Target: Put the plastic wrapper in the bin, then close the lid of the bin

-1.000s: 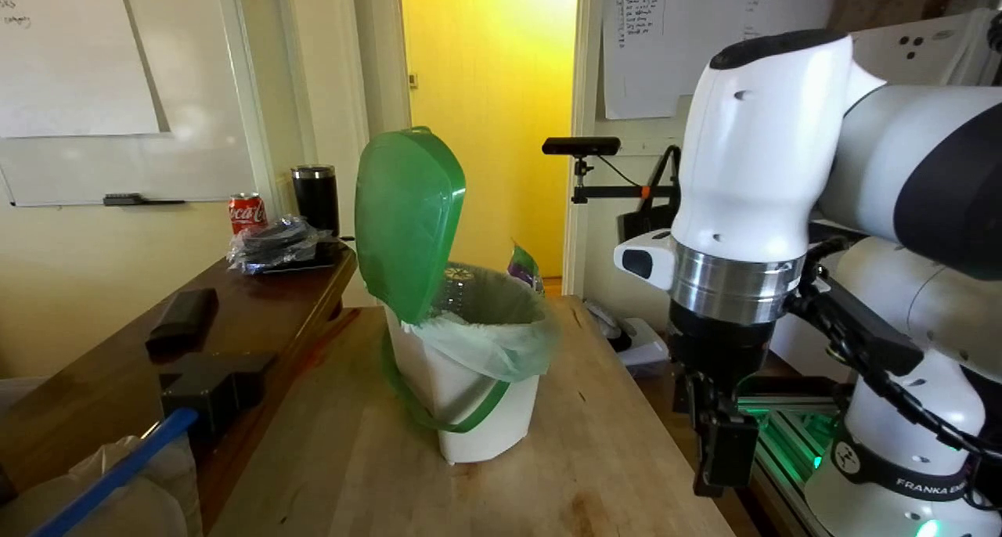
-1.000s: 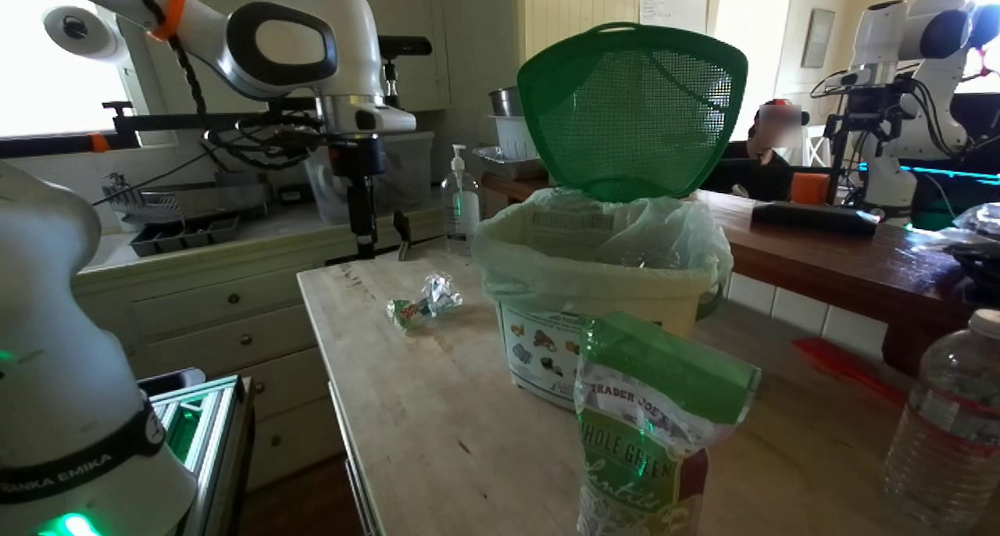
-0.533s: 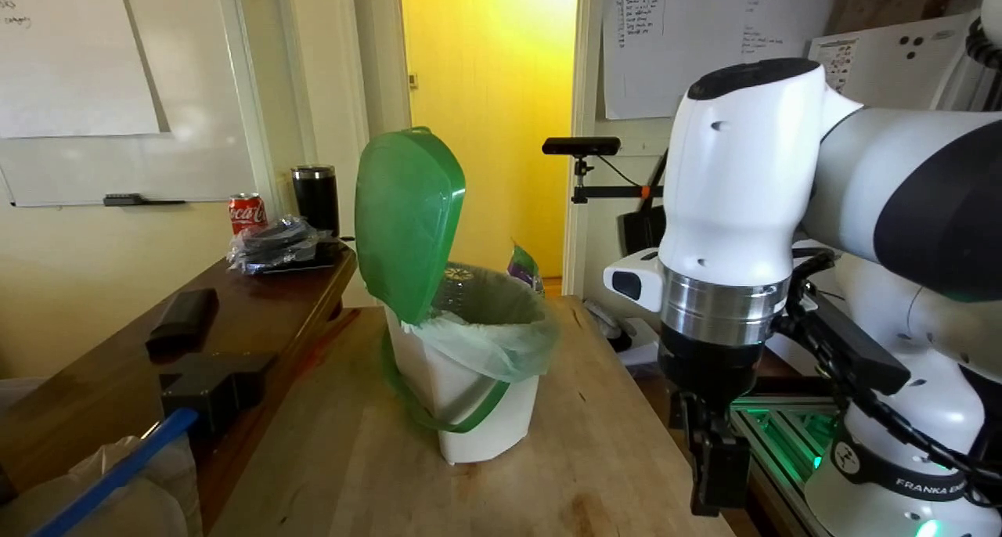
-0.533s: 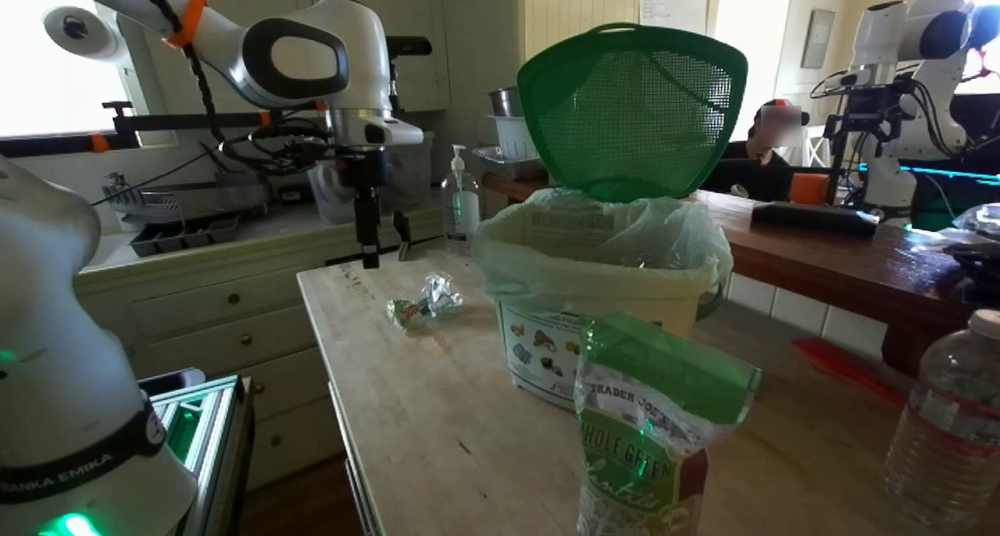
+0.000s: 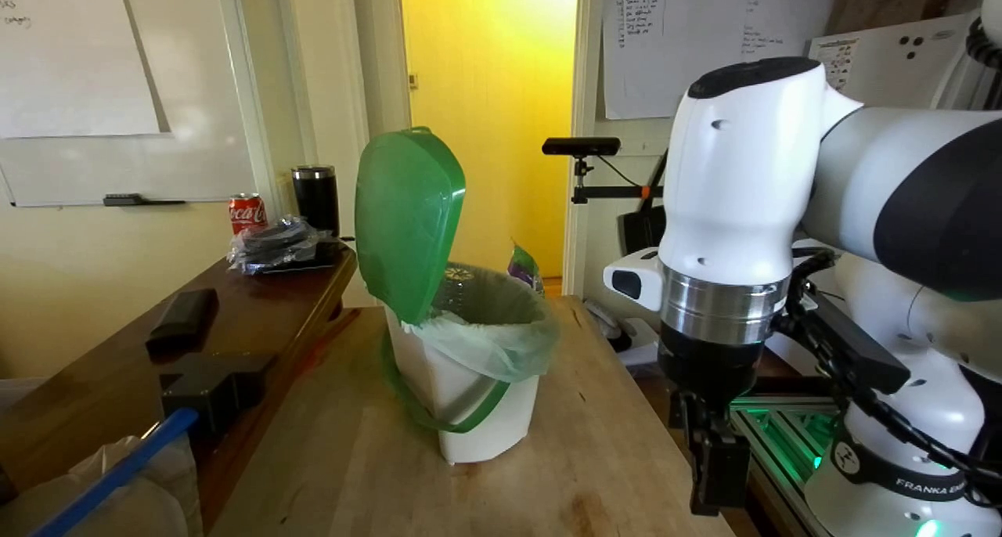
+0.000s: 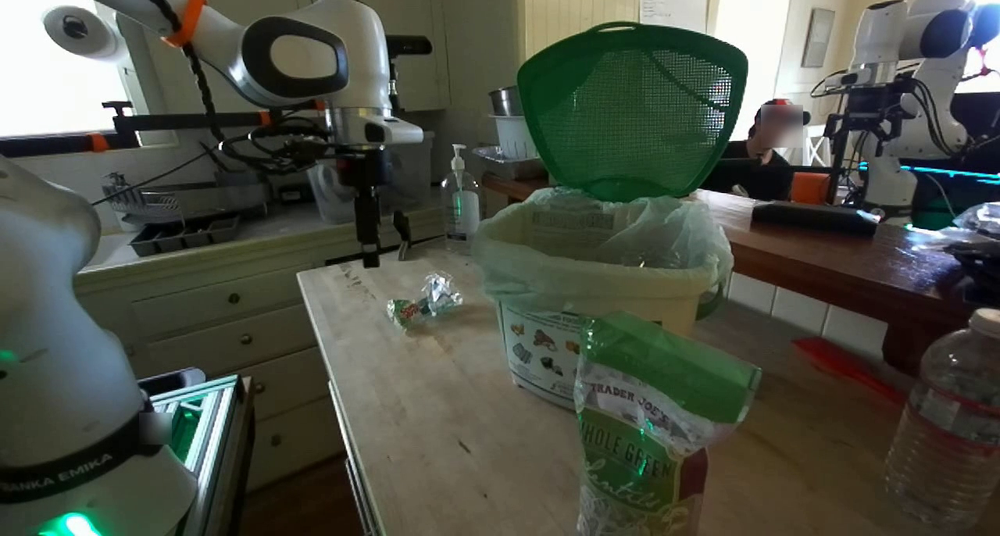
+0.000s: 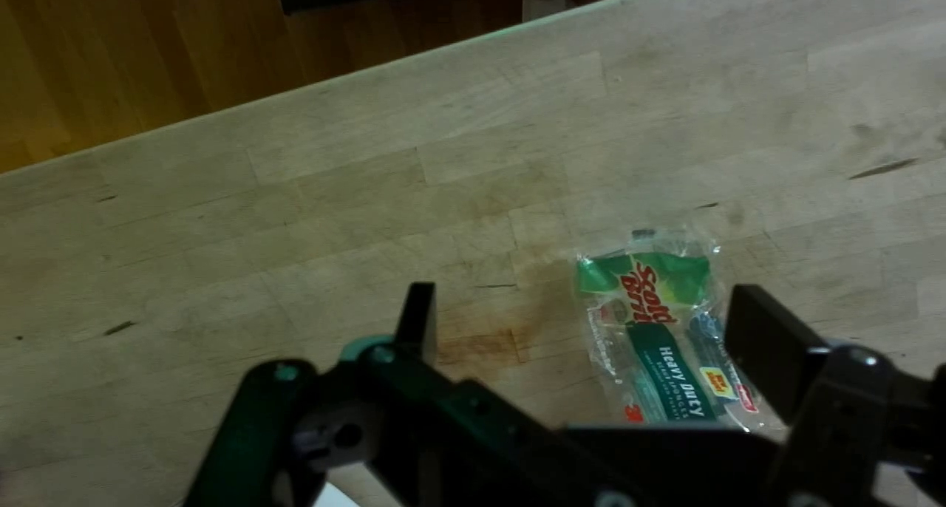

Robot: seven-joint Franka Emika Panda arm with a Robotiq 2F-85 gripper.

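The plastic wrapper, clear with green and red "Scotch-Brite" print, lies flat on the wooden tabletop in the wrist view [image 7: 654, 322]. It also shows in an exterior view [image 6: 426, 305], beside the bin. My gripper [image 7: 585, 311] is open and empty above the table, with the wrapper towards its right finger. The gripper also shows in both exterior views, pointing down near the table's edge [image 5: 708, 502] [image 6: 370, 259]. The white bin [image 5: 489, 435] [image 6: 539, 364] stands upright with a pale-green liner over its rim. Its green lid [image 5: 407, 216] [image 6: 633, 122] stands raised open.
A green Trader Joe's bag [image 6: 648, 427] stands in front of the bin, with a clear water bottle [image 6: 945, 434] at the right. A soap dispenser [image 6: 461, 204] and a dark clamp [image 6: 402, 235] are at the table's far end. A brown bench [image 5: 258, 310] adjoins the table.
Between one second and half a second ago, the arm lowered the gripper slightly and shifted it a little over the table. Since then it looks still. Wrapper, bin and lid have not moved.
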